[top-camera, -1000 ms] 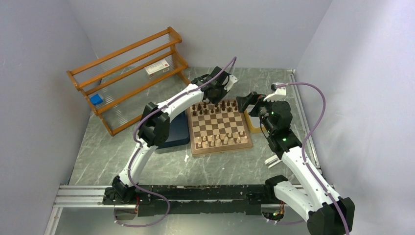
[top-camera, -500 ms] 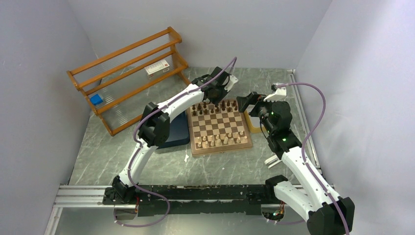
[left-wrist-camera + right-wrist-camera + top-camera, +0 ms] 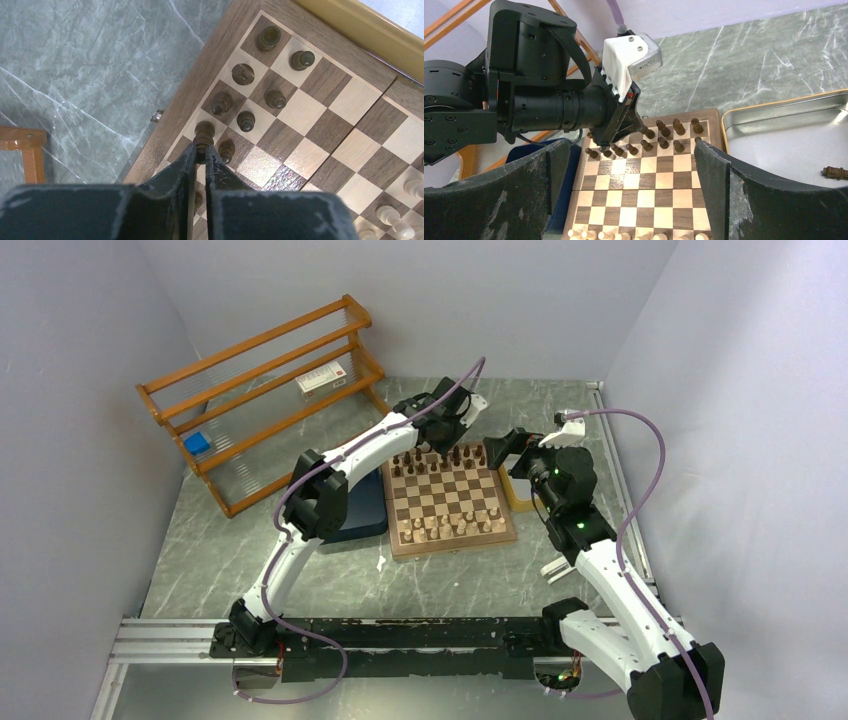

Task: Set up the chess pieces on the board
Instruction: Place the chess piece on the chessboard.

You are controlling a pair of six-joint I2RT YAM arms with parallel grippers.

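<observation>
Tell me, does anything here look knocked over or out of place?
Yes. One dark chess piece lies on its side in the metal tray beside the board, not on a square. Otherwise nothing stands out: the left gripper is pinching an upright dark piece near the board's edge.

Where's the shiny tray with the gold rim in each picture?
Top external: the tray sits just right of the chessboard, half hidden.
Left wrist: only its gold rim shows, in the top right corner.
Right wrist: right side of the picture.
Shared landmark: the chessboard, right beside it in all three.
</observation>
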